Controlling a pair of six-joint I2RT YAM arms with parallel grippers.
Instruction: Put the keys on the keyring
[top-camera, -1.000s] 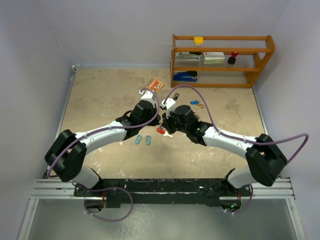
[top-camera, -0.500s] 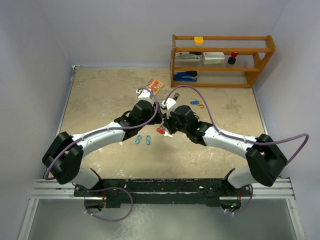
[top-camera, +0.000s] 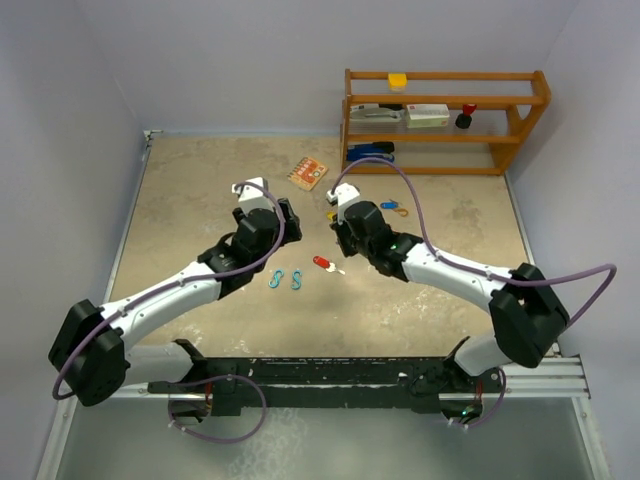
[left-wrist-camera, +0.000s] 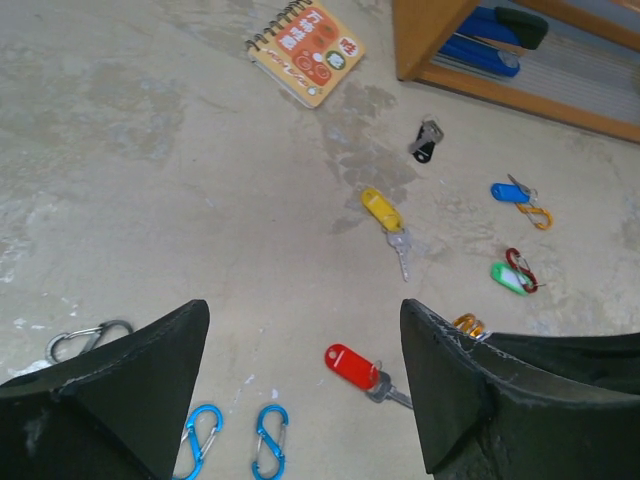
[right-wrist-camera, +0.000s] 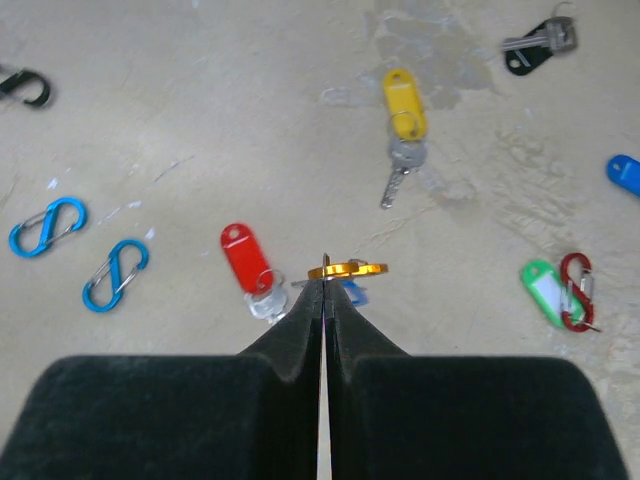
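My right gripper is shut on the gold keyring, held edge-on well above the table; a blue piece shows right under the ring. The red-tagged key lies on the table just left of it. My left gripper is open, its fingers empty, with the red key on the table ahead between them and the keyring at the right finger. Other keys lie further off: yellow tag, black tag, blue tag, green tag. In the top view, the left gripper stands apart from the right gripper.
Two blue wire clips lie left of the red key, and a grey clip further left. A red clip touches the green tag, an orange clip the blue tag. A notebook and a wooden shelf stand at the back.
My left gripper has opened and drawn back to the left, away from the right gripper. The right gripper stays shut on the keyring and has shifted slightly back.
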